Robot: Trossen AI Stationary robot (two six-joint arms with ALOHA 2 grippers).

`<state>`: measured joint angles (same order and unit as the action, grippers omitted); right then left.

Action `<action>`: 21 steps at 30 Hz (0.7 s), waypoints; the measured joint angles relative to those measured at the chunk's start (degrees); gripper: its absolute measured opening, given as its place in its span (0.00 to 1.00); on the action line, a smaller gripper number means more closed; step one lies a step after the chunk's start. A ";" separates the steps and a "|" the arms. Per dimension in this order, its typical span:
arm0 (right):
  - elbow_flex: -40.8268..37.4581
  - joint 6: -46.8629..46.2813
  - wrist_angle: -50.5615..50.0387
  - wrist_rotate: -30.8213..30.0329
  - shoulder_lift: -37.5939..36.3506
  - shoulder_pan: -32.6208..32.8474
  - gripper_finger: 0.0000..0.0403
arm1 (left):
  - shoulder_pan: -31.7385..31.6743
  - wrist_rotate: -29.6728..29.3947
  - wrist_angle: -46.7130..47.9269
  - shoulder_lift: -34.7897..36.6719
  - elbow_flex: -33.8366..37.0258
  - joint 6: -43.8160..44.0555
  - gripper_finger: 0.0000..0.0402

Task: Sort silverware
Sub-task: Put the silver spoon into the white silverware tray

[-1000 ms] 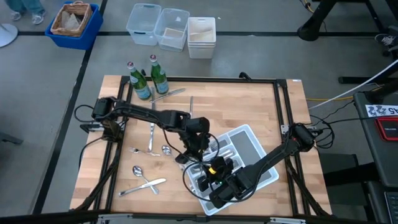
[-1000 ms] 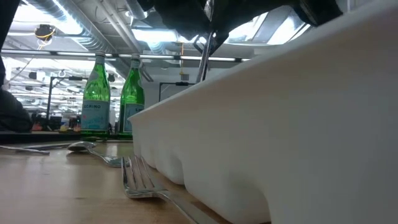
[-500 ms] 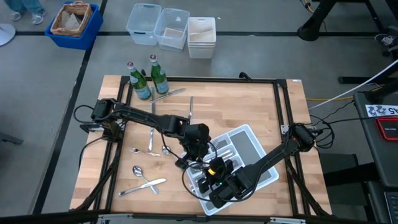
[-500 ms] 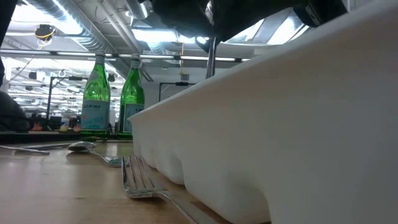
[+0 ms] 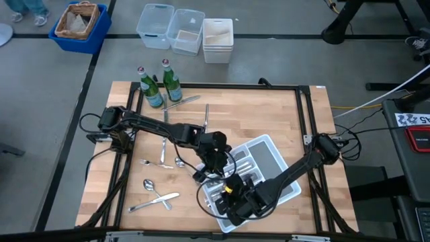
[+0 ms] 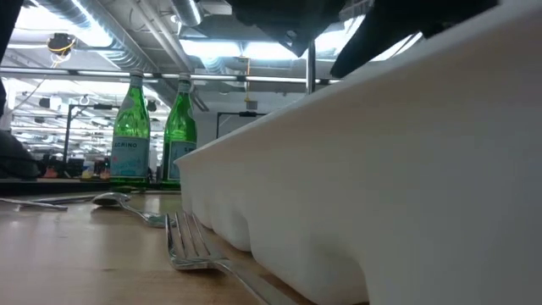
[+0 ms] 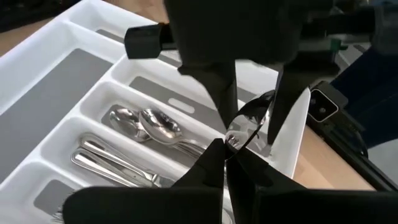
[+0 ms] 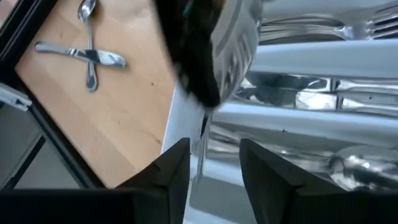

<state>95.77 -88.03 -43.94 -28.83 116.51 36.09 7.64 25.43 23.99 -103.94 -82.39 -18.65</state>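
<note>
Two spoons (image 7: 152, 123) lie in the white tray (image 7: 56, 46); left pincer (image 7: 225, 163) clamps another spoon (image 7: 249, 121).

White divided tray (image 5: 272, 146) with grey compartment floors; shiny silver spoons (image 7: 146, 122) inside it. Beyond the tray: pale wood-grain table (image 5: 255, 114), two green bottles (image 5: 152, 90) with pale labels, blue bin (image 5: 87, 35), black arms.

1. In the low view the white tray (image 6: 381, 169) wall hides its contents.
2. The fork (image 6: 190, 246) is cut off by the picture's bottom edge.
3. From above, both arms cover the tray's near compartments.
</note>
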 joint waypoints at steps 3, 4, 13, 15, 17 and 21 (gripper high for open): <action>0.00 -0.04 0.00 -0.68 0.00 0.78 0.35 | 0.00 -0.06 0.29 0.00 0.00 -0.42 0.00; 0.00 -0.04 0.00 -1.05 0.00 1.06 0.35 | -0.09 -0.07 0.35 0.00 0.00 -0.99 0.00; 7.27 -0.13 -11.50 -3.15 -0.11 3.38 0.35 | -0.68 -0.11 0.48 0.00 -0.01 -1.25 0.00; 9.82 -0.14 -15.43 -4.01 -0.18 3.89 0.35 | -0.68 -0.17 1.10 0.00 -0.61 -1.24 0.00; 12.35 -0.16 -19.84 -4.28 -0.20 4.23 0.35 | -0.67 -0.20 1.06 0.00 -1.37 -1.34 0.00; 17.22 -0.18 -27.06 -5.07 -0.20 4.91 0.35 | -0.66 -0.18 1.07 0.00 -3.18 -1.47 0.00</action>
<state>112.99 -88.20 -71.00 -33.89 116.31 41.00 6.98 25.25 25.06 -103.94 -85.57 -20.12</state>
